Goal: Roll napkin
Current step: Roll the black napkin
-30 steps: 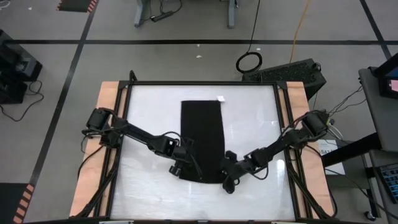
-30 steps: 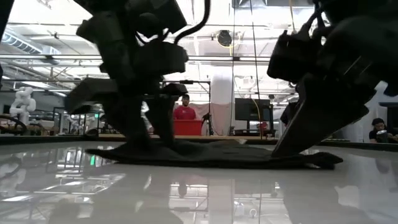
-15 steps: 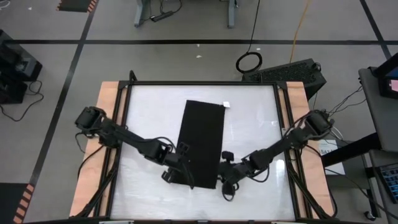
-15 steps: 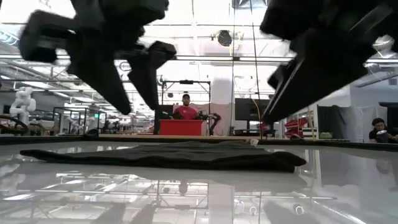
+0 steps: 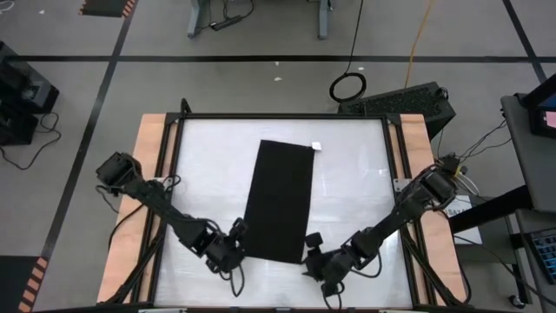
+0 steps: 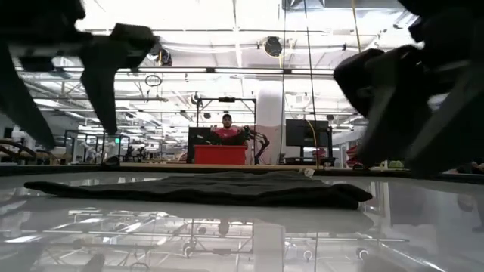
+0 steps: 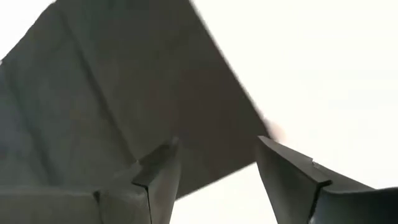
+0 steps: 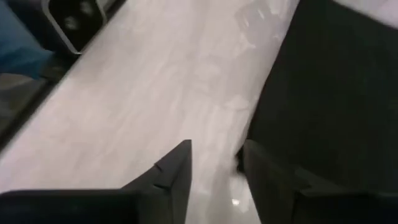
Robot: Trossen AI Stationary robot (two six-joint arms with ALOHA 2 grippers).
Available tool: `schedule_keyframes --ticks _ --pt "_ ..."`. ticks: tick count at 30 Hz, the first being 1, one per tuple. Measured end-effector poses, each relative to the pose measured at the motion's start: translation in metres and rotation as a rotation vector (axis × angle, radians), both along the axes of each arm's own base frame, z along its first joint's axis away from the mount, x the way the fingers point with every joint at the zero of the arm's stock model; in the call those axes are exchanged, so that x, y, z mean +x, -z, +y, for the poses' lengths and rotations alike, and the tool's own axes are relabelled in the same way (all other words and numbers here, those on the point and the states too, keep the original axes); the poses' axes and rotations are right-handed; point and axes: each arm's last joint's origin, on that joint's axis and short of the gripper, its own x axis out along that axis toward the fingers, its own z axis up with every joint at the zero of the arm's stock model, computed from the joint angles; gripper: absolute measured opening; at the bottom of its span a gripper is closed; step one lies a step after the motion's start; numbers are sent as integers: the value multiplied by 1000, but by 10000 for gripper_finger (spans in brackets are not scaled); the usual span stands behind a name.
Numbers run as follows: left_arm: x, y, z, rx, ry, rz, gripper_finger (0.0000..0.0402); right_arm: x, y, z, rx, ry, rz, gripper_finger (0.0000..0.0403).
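Napkin (image 5: 280, 202) lay flat, folded, on desk (image 5: 347, 191). Left end effector (image 5: 233, 233) and right end effector (image 5: 311, 244) were open, empty, beside its near corners.

Two dark, jointed, cabled arms

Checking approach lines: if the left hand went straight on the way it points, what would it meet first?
Probably the napkin: its near corner lies just ahead of the open left hand, though its height above the table is unclear.
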Motion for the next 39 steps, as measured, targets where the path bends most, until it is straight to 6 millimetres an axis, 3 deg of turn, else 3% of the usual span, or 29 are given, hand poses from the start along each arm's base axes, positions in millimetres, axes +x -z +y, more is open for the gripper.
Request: schedule_keyframes --ticks 6,10,28,33,39 --pt "-12 20 2 9 -27 -28 212 8 9 -3 -91 41 -74 198" --pt "-17 28 4 -20 -33 3 212 10 8 -5 -98 48 -84 209" --pt "-13 38 -2 -32 15 4 210 9 9 -5 -140 5 -82 146" --pt "-12 40 -3 -16 42 -6 175 11 23 -4 -134 -3 -53 146" --pt "-11 41 -3 -20 55 -6 96 13 31 -4 -128 55 -56 142"
